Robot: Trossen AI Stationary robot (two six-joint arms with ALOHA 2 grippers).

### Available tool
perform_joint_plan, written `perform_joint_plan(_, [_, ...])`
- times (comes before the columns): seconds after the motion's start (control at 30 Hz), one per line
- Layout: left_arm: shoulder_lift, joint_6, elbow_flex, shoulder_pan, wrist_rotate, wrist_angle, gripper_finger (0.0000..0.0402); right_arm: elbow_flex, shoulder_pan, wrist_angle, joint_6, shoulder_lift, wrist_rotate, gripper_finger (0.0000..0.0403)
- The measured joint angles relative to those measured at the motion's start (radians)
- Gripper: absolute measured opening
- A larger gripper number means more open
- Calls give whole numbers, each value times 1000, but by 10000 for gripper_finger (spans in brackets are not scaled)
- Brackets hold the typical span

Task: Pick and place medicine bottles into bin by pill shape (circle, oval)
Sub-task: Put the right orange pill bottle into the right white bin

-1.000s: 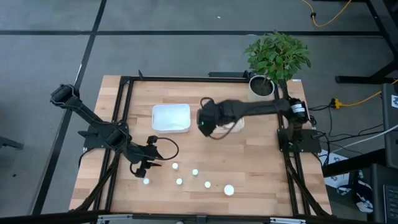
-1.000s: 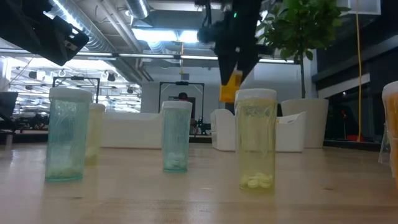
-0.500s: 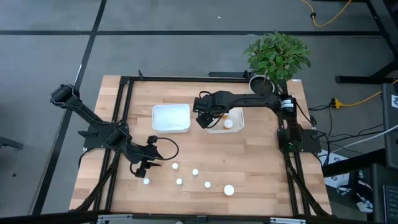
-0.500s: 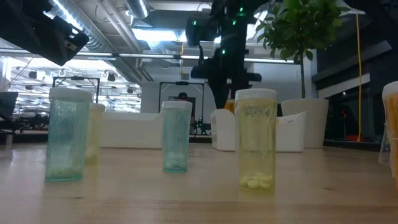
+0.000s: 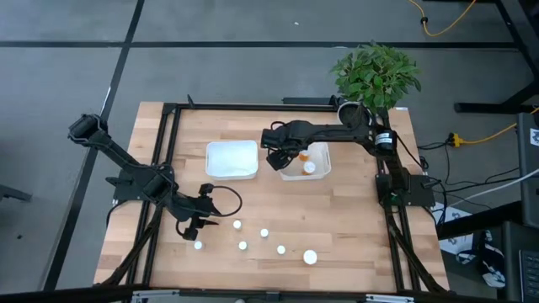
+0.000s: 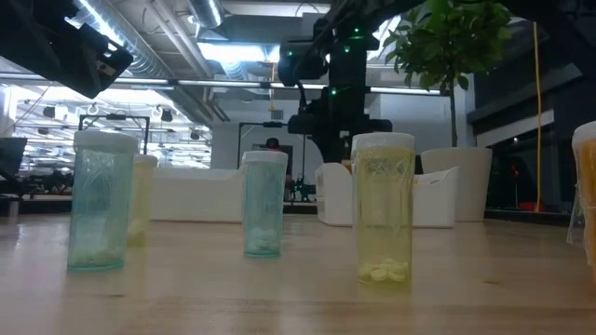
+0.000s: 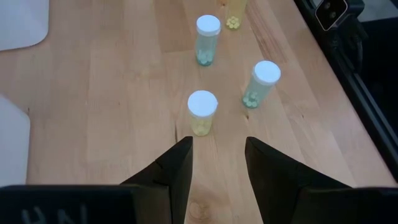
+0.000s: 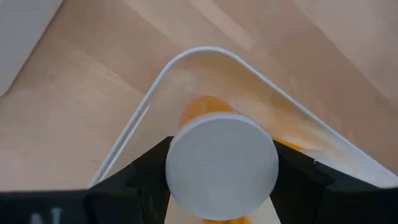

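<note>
An orange bottle (image 8: 221,165) with a white cap sits between the fingers of the right gripper (image 5: 284,157), above the corner of the right bin (image 5: 318,171). If the fingers press it or have let it loose, one cannot tell. A second orange bottle (image 5: 309,167) stands inside this bin. At 9 o'clock from it is the left bin (image 5: 232,159), white.

At 6 o'clock on the table (image 5: 354,227) stand the other bottles in a loose row: a blue-green bottle (image 6: 97,200), a smaller blue bottle (image 6: 264,204) and a yellow bottle (image 6: 383,207) with pale pills at the bottom. No label can be read on them.

The left gripper (image 7: 216,163) waits at 8 o'clock, fingers apart and empty, just before a yellow-tinted bottle (image 7: 203,112).
</note>
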Motion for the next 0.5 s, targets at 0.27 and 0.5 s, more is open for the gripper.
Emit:
perform_joint_plan(0.27, [0,-1,0,0,0,0,141,0,1,-1,2,0,0,260])
perform_joint_plan(0.5, [0,-1,0,0,0,0,141,16,1,-27,-2,0,-14,263])
